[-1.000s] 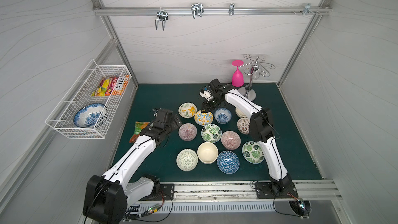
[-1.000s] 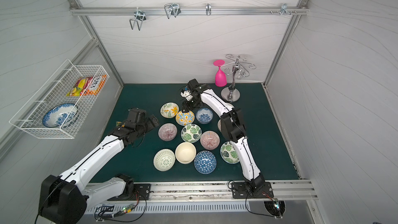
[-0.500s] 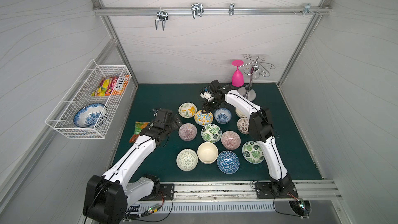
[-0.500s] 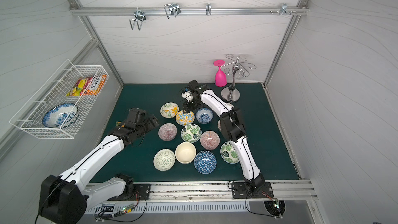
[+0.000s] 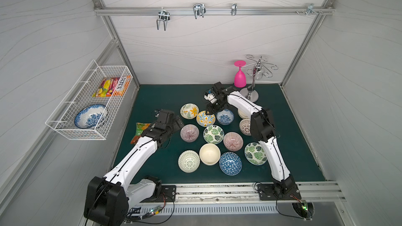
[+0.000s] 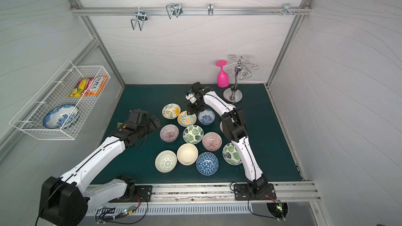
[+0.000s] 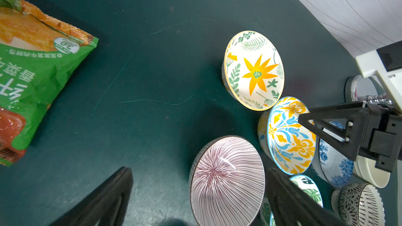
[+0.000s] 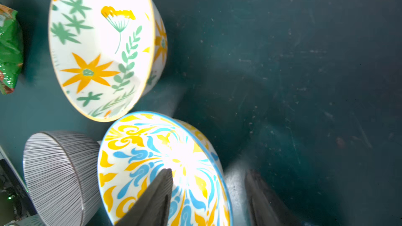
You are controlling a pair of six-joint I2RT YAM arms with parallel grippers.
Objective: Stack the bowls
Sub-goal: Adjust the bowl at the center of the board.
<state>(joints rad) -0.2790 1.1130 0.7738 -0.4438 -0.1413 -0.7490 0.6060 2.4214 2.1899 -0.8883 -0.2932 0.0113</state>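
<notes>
Several small bowls sit close together on the green mat in both top views. My right gripper [image 5: 210, 110] [image 8: 210, 171] is open and straddles the far rim of the yellow and blue bowl [image 5: 205, 118] [image 8: 152, 159]: one finger inside, one outside on the mat. Beside that bowl are the orange-flower bowl [image 5: 189, 110] [image 8: 97, 46] and a small blue floral bowl [image 5: 225, 116]. My left gripper [image 5: 177, 122] [image 7: 198, 170] is wide open just left of a pink striped bowl [image 5: 189, 133] [image 7: 226, 181]. That bowl's rim lies partly between the left fingers.
Nearer the front are a green-leaf bowl [image 5: 213, 134], a cream bowl [image 5: 209, 154] and a blue triangle bowl [image 5: 230, 163]. A snack packet [image 5: 139, 131] lies under the left arm. A pink goblet [image 5: 240, 77] and metal rack [image 5: 252, 93] stand back right. A wire basket [image 5: 65, 116] hangs left.
My right gripper has settled slightly lower over the yellow and blue bowl's rim and its jaws have narrowed a little. The left arm has not moved.
</notes>
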